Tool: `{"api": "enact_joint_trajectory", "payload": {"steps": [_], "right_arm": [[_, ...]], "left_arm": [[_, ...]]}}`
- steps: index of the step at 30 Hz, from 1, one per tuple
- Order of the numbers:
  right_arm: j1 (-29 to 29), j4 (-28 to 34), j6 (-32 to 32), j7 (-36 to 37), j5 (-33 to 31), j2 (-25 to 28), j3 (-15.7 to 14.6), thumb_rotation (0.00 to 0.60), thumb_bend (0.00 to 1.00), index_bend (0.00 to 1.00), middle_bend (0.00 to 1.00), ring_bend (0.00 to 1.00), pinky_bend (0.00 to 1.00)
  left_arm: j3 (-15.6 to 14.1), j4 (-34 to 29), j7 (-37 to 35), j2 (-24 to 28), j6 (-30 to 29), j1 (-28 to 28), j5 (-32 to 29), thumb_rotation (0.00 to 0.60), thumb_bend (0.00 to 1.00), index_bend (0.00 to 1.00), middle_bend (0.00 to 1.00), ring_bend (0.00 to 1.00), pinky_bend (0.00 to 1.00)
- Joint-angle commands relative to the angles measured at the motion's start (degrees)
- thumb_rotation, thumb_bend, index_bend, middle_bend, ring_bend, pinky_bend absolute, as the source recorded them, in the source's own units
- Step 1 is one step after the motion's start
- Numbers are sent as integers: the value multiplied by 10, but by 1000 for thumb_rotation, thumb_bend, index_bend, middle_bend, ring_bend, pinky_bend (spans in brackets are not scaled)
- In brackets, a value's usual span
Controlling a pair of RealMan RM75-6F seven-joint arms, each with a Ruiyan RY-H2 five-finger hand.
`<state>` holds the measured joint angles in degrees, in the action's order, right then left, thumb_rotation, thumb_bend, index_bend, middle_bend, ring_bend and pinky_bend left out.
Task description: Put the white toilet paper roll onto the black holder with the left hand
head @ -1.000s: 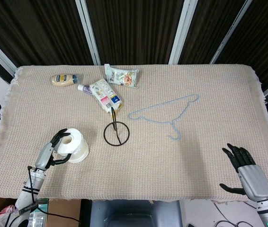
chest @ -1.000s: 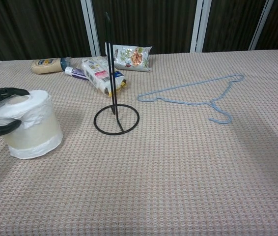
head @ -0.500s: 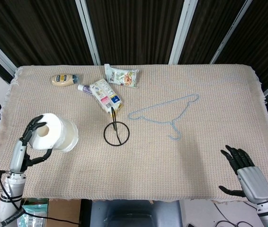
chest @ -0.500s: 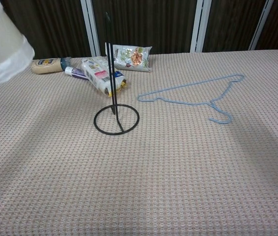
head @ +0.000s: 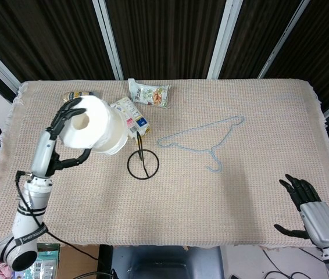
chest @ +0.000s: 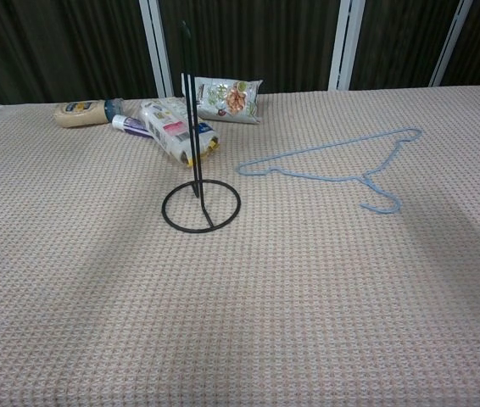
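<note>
My left hand holds the white toilet paper roll high above the table, left of the black holder. The roll's hollow core faces the head camera. The holder has a round wire base and a thin upright rod. In the head view the roll's right edge almost reaches the rod's top. Neither the roll nor the left hand shows in the chest view. My right hand is at the table's near right edge, fingers spread, holding nothing.
A light blue wire hanger lies right of the holder. Behind the holder lie a white tube, a snack bag and a mayonnaise bottle. A woven beige cloth covers the table.
The left hand lifted the roll off the table, carried it up and then rightward toward the holder; it left the chest view. The right hand drifted slightly up and right.
</note>
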<state>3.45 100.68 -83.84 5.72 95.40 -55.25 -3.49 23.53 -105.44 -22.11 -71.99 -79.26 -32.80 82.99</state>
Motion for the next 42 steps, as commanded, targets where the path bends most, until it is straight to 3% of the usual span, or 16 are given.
{"api": "enact_joint_trajectory", "payload": {"steps": [1,14,24,36,38,41,42], "right_arm": [[1,-2,0,8,-4,4,3,600,116,0,0,0,0],[2,-7,0,35,0,15,2,600,117,0,0,0,0],[-2,-13,-16,55,19,20,-2,600,116,0,0,0,0],[-6,-15,-26,62,26,23,-4,600,116,0,0,0,0],[-7,-15,-27,62,27,23,-4,600,116,0,0,0,0],[-8,-14,-28,61,27,23,-5,600,116,0,0,0,0],[-8,-14,-28,61,28,23,-5,600,116,0,0,0,0]], "left_arm": [[21,-4,40,-22,58,-45,-64,600,640,447,478,544,898],[37,12,93,-56,107,-100,-135,600,624,447,477,543,897],[21,12,159,-71,114,-116,-165,600,607,429,477,542,897],[16,0,180,-79,126,-124,-196,600,589,397,467,523,890],[11,-2,176,-72,145,-124,-210,600,557,346,422,462,833],[5,-6,179,-58,171,-126,-229,600,493,240,312,307,628],[4,-7,187,-53,175,-127,-234,600,473,206,273,245,513]]}}
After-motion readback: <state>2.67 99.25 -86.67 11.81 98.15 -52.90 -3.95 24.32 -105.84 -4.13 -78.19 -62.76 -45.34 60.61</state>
